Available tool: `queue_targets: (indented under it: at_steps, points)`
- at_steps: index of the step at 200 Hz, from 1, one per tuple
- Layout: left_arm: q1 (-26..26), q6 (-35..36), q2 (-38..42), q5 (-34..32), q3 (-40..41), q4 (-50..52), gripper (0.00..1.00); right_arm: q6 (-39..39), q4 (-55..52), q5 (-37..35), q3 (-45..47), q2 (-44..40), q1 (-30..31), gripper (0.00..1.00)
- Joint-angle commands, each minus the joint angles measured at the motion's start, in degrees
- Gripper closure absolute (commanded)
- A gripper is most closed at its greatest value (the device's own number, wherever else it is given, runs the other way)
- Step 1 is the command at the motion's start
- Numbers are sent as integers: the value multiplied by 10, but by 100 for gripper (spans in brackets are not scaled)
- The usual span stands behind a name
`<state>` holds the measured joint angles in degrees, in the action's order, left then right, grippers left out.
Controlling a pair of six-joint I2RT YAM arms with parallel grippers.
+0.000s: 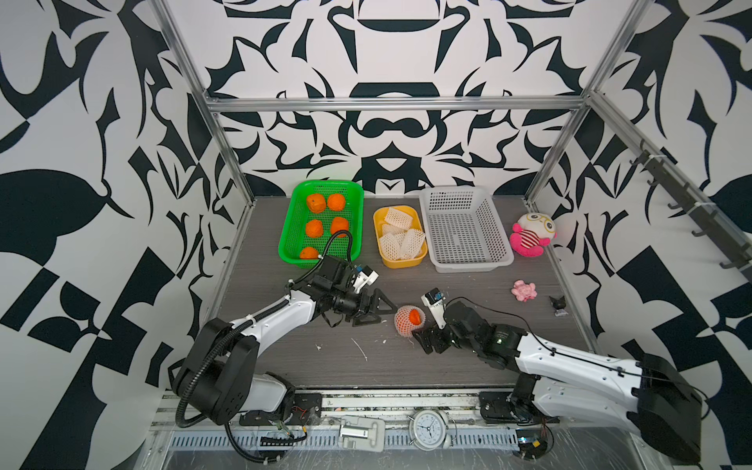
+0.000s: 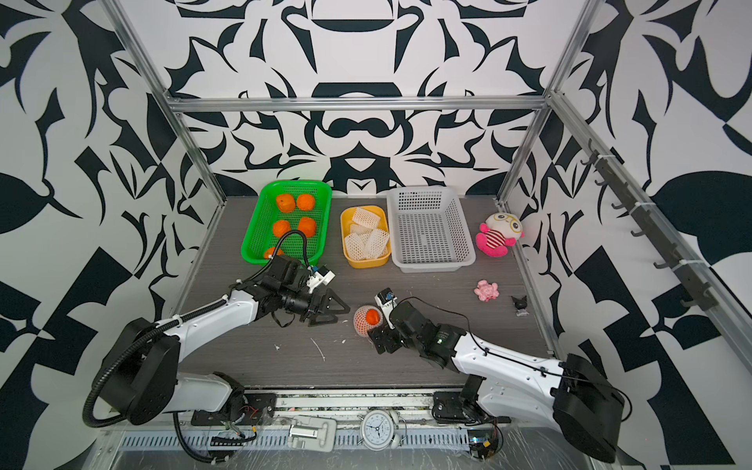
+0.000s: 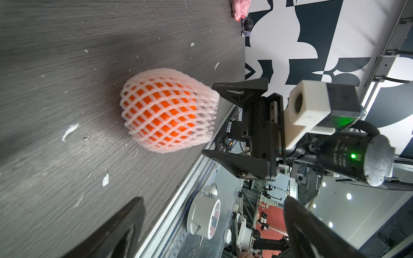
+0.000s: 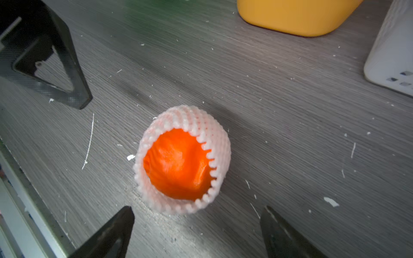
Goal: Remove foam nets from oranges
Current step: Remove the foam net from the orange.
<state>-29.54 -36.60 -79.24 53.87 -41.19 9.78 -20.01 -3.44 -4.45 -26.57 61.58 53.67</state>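
Note:
One orange [image 1: 414,315] lies on the dark table inside a white foam net [image 1: 402,323], with the net's open end facing my right gripper [image 1: 421,325]. The right wrist view shows the orange [image 4: 176,163] bare inside the net's mouth [image 4: 185,120], just ahead of my right gripper [image 4: 197,210], which is open and empty. My left gripper [image 1: 388,314] is open on the net's other side, a short gap away. In the left wrist view the net [image 3: 143,89] lies ahead of the open left gripper [image 3: 213,201]. Several bare oranges [image 1: 315,202] sit in a green basket [image 1: 291,228]. Several flattened foam nets [image 1: 401,240] fill a yellow tub [image 1: 401,264].
A white perforated basket [image 1: 468,266] stands to the right of the yellow tub. A pink and white plush toy [image 1: 531,236], a small pink toy [image 1: 524,289] and a small black figure [image 1: 557,305] lie at the right. An alarm clock [image 1: 429,427] sits beyond the front edge.

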Motion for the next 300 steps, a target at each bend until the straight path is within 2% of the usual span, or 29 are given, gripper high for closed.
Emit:
queue_targets:
  at_steps: [1,31,66,114,142,190,227,300]
  points:
    - [1,-8,8,4,6,-13,1,24,58,9,-20,37,-1,9]
    - [4,-19,4,3,6,-34,1,39,89,32,-14,50,-1,13]
    - [3,-29,-9,8,-10,-47,0,60,108,15,4,28,-1,14]
    - [4,-39,6,-16,1,-52,1,71,125,8,8,61,-1,16]
    - [4,-51,-1,-14,3,-66,1,79,133,9,6,64,-1,21]
    - [4,-55,0,-17,8,-66,1,82,138,16,7,66,-1,31]
    - [4,-55,-11,-13,7,-69,1,80,146,21,9,69,-1,44]
    - [5,-56,-8,-17,9,-69,0,82,142,30,4,56,-1,61]
